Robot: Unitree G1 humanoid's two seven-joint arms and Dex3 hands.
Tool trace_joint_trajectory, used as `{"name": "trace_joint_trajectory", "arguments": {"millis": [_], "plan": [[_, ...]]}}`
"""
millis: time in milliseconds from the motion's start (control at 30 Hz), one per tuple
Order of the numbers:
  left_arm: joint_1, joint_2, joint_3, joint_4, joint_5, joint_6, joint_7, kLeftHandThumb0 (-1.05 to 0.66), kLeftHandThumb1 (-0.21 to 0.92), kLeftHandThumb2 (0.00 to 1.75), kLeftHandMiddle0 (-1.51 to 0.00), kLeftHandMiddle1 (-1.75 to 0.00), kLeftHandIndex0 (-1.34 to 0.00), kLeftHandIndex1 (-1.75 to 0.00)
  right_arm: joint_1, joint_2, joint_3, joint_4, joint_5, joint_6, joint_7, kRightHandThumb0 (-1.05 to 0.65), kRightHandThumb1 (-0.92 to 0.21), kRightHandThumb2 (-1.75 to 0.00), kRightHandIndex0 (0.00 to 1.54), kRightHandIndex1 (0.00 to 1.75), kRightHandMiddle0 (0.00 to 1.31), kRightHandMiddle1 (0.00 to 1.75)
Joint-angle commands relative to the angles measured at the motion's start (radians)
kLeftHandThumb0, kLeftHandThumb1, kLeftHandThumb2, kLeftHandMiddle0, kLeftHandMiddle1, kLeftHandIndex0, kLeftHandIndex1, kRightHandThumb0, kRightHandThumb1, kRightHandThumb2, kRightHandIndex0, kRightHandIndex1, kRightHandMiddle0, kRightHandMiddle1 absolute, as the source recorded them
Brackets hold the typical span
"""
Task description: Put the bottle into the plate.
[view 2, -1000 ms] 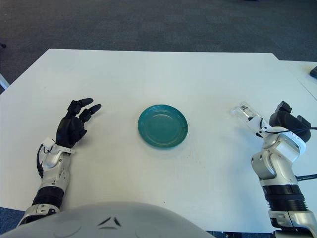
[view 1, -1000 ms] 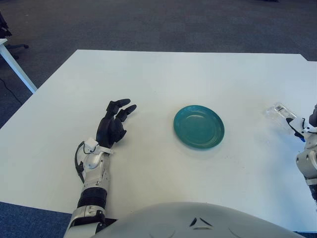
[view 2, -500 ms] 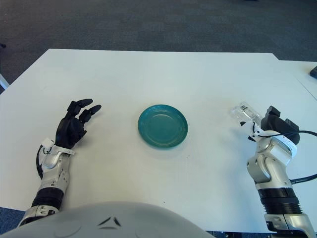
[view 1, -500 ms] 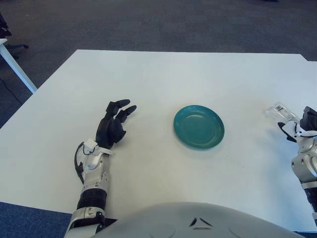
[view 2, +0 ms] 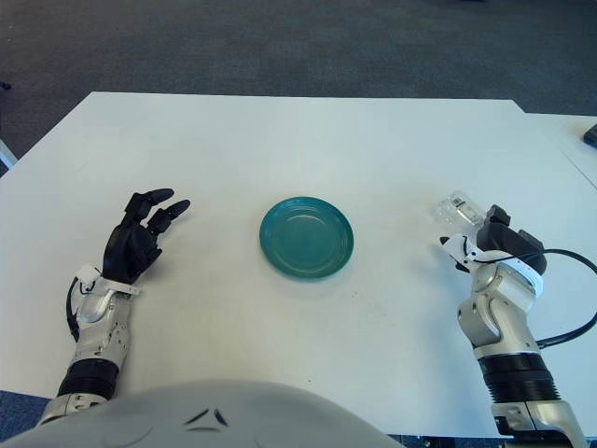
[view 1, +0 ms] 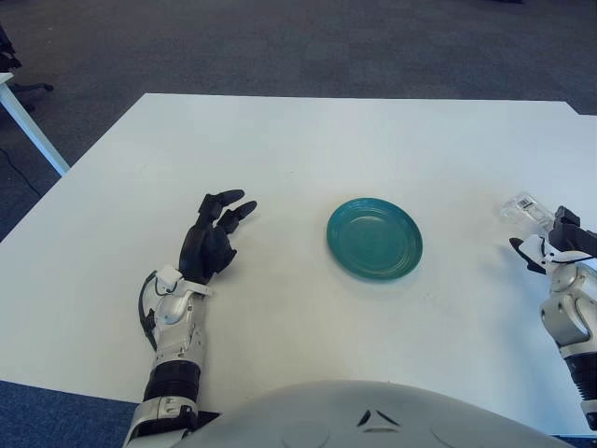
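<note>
Teal plate [view 2: 306, 236] is the reference: it sits unmoved mid-table on the white table [view 1: 308, 140], nothing in it. Delta vs a second ago: right hand [view 2: 492, 245] has come further into view from the right edge and moved leftward toward the plate, now sitting right against the near end of the bottle [view 2: 459, 210]. Bottle is clear plastic, lying on its side well to the right of the plate, slightly farther from the robot than the plate's centre; position looks the same as before. It carries a small white label with dark print, too small to read; no brand legible. Right hand's dark fingers [view 2: 504, 233] are spread open at the bottle's near end, not closed on it; bottle still appears to be down on the table. Left hand [view 1: 210, 238] is well to the left of the plate, same pose as earlier, fingers spread and relaxed, pointing away from the robot, holding nothing.
</note>
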Motion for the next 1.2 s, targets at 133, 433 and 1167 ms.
{"name": "trace_joint_trajectory", "arguments": {"millis": [133,433,1167], "plan": [[0.071,-0.024,-0.005,0.027,-0.012,0.018,0.000,-0.57,0.92,0.92,-0.34,-0.59,-0.07,-1.10,-0.058,0.005,0.029,0.057,0.009,-0.018,0.003,-1.05,-0.92,-0.75,0.05,0.00,0.00,0.11],[0.081,-0.027,-0.009,0.008,-0.008,0.025,0.005,-0.57,0.92,0.92,-0.34,-0.60,-0.07,-1.10,-0.141,-0.006,0.062,0.136,0.007,-0.056,0.000,-1.05,-0.92,-0.76,0.06,0.01,0.00,0.10],[0.091,-0.024,-0.008,-0.012,-0.012,0.038,0.004,-0.57,0.92,0.92,-0.33,-0.60,-0.07,-1.10,-0.286,-0.016,0.101,0.330,0.022,-0.146,-0.026,-1.05,-0.92,-0.76,0.14,0.03,0.00,0.20]]}}
